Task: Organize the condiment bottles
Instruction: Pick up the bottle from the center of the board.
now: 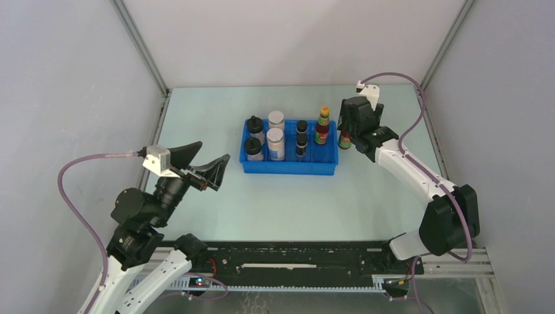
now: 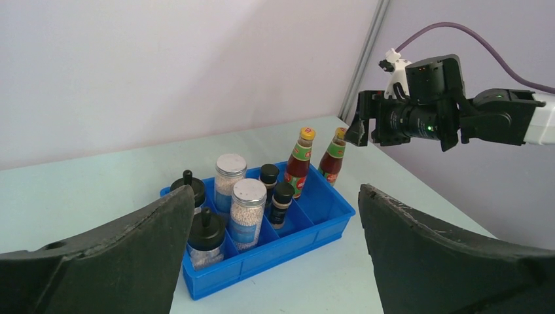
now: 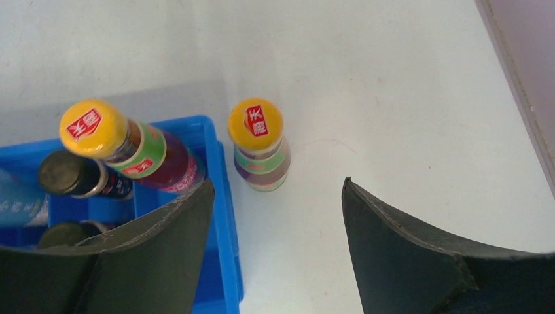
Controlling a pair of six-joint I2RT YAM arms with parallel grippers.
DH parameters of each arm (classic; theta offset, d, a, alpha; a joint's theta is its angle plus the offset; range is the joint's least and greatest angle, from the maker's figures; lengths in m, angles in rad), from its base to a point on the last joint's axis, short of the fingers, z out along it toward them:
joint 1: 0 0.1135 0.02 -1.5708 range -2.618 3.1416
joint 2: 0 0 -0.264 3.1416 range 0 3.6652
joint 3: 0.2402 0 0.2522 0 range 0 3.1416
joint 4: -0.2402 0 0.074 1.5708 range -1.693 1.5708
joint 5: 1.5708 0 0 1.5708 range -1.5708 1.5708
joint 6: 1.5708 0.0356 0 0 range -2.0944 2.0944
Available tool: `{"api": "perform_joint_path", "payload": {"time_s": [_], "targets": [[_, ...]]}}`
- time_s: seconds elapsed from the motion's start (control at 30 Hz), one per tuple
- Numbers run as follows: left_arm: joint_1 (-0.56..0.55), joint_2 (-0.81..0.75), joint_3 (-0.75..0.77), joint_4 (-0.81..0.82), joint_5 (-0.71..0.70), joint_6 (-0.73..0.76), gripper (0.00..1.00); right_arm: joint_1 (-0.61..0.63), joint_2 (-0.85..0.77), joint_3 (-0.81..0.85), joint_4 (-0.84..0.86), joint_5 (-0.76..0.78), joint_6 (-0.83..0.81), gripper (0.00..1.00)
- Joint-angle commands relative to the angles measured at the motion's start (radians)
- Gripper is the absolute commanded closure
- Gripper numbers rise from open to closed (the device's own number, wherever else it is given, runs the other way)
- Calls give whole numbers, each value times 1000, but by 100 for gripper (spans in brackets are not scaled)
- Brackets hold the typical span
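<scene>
Seven condiment bottles stand in the blue tray [image 1: 290, 168]: two black knob-capped [image 1: 254, 124], two clear white-lidded [image 1: 275, 142], two short dark ones [image 1: 301, 140] and one slim orange-capped bottle [image 1: 322, 123]. A second slim orange-capped bottle [image 3: 260, 145] stands upright on the table just right of the tray's right wall [image 3: 222, 216]. My right gripper [image 3: 277, 182] hovers above it, open, with the bottle just ahead of its fingertips and nothing held. My left gripper [image 1: 214, 152] is open and empty, well left of the tray, facing it [image 2: 275, 188].
The pale green table [image 1: 288, 203] is walled by grey panels on the left, back and right. The right arm [image 1: 419, 173] reaches in from the near right. The right gripper's black body [image 2: 419, 108] shows above the loose bottle [image 2: 332, 160].
</scene>
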Motion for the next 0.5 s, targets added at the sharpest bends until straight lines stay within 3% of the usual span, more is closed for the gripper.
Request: {"api": "perform_joint_path", "payload": {"time_s": [0.0, 0.47], "targets": [[-2, 7, -20, 27, 8, 17, 0, -39, 22, -2, 103, -3, 31, 20], [-2, 36, -20, 47, 11, 28, 0, -96, 103, 1, 208, -127, 6, 21]]}}
